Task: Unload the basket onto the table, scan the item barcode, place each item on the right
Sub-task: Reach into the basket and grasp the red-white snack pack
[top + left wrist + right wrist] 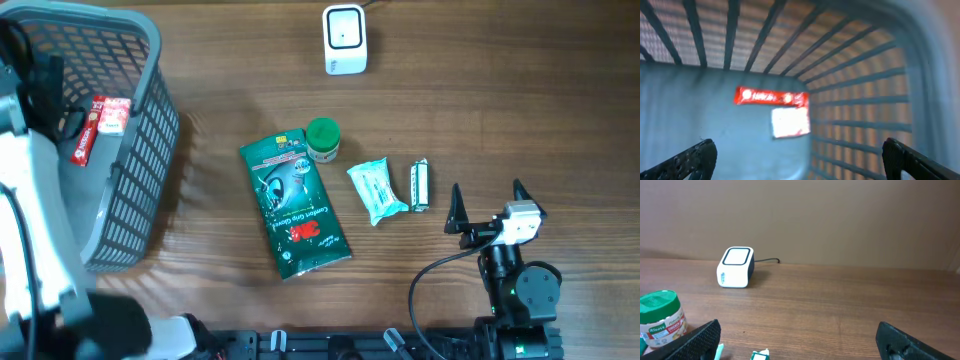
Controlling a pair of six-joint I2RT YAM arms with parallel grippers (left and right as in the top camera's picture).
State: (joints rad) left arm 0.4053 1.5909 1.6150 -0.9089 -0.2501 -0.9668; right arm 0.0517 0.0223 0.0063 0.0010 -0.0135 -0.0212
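Right hand point(487, 187) spread wide beside bar point(420, 185) lying front-to-back.

L arm point(22, 190), white, stretched along left edge of overhead view. L gripper point(797, 150) jaws wide apart, empty. R arm point(520, 290) bottom right; R gripper point(488, 200) jaws spread wide, empty.

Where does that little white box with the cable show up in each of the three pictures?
Overhead: the white box sits at the top edge, near the middle.
Left wrist: not in it; only the inside of the basket shows.
Right wrist: the white box is left of centre, far back on the table.
Shared landmark: the green-lidded jar, seen in the overhead and right wrist views.
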